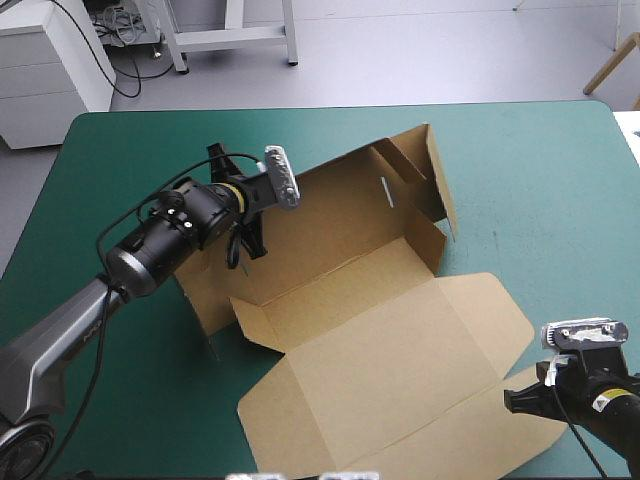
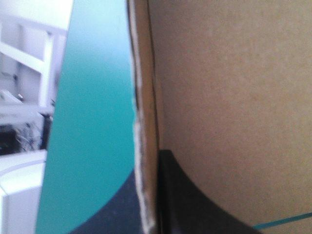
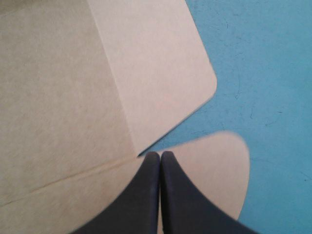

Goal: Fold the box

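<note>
Box [image 1: 400,350]: brown board lying across the middle of the teal-green cover [image 1: 540,170], partly formed. The rear wall [image 1: 340,195] stands up along the far side. An end flap [image 1: 437,165] at its right end is turned forward and stands upright. The left end is lifted beneath the left arm, and its shape there is partly hidden. The large near panel [image 1: 390,390] lies flat on the cover, reaching toward the near edge of the table.

Left gripper [image 2: 152,168]: jaws all but closed, pinching the edge of the raised wall near its left end. One black finger [image 2: 195,204] lies against the broad face of the board, the other on the opposite side. The board edge runs straight between them, and the hold looks secure.

Right gripper [image 3: 160,156]: jaws closed tip to tip, with no board seen between them. It sits at the near right corner of the flat panel, its tips over the notch where a rounded flap [image 3: 161,73] meets a smaller flap [image 3: 219,165]. Whether the tips press on the board cannot be told.

Assessment: the step in hand is raising and steadying the walls. The near right flaps lie flat and no tuck is made, so the task is judged less than half done.

Next move: the left gripper should hold the wall upright while the right gripper opens, gets hold of or under a flap, and turns it up along its crease. Risk noted: a wall released early may spring back down.
</note>
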